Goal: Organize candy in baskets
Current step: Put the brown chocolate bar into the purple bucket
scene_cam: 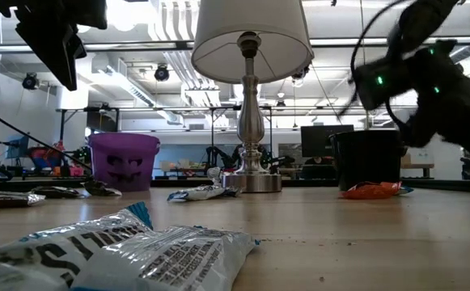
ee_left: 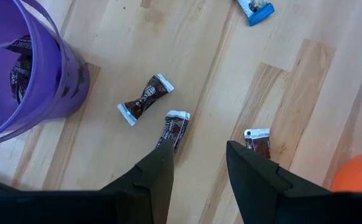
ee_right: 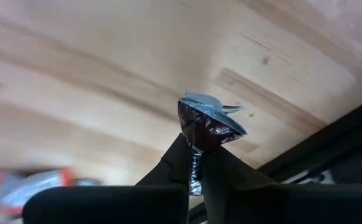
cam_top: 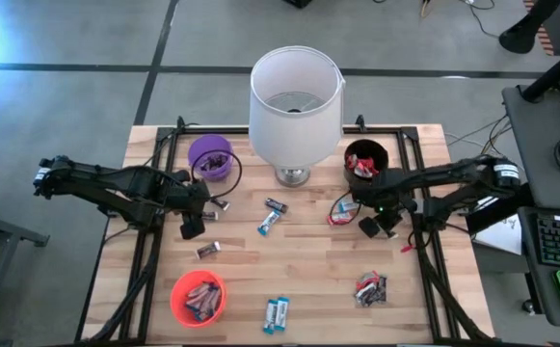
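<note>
My left gripper (ee_left: 199,167) is open and hovers above the table, pointing down at three dark brown candies (ee_left: 145,99), (ee_left: 176,129), (ee_left: 258,140) that lie flat on the wood beside the purple basket (ee_left: 25,74). My right gripper (ee_right: 196,163) is shut on a dark reddish candy (ee_right: 207,121), in front of the black basket (cam_top: 366,157). The orange basket (cam_top: 199,297) stands near the table's near edge, with candy inside. In the high view, my left gripper (cam_top: 191,226) is left of centre and my right gripper (cam_top: 378,226) right of centre. My right gripper pinches the dark reddish candy by one crimped end (ee_right: 196,168) between its two fingertips (ee_right: 174,163). The fingers slant down toward the table. The rest of the wrapper sticks out past the tips, its silver far end (ee_right: 202,101) free, lifted clear of the wood.
A tall white lamp (cam_top: 294,96) stands at the far middle, between the purple basket (cam_top: 210,157) and the black one. Blue candies (cam_top: 270,224), (cam_top: 276,313) and red ones (cam_top: 342,214), (cam_top: 369,287) lie scattered on the wood. A black frame rail (ee_right: 330,149) runs close to my right gripper.
</note>
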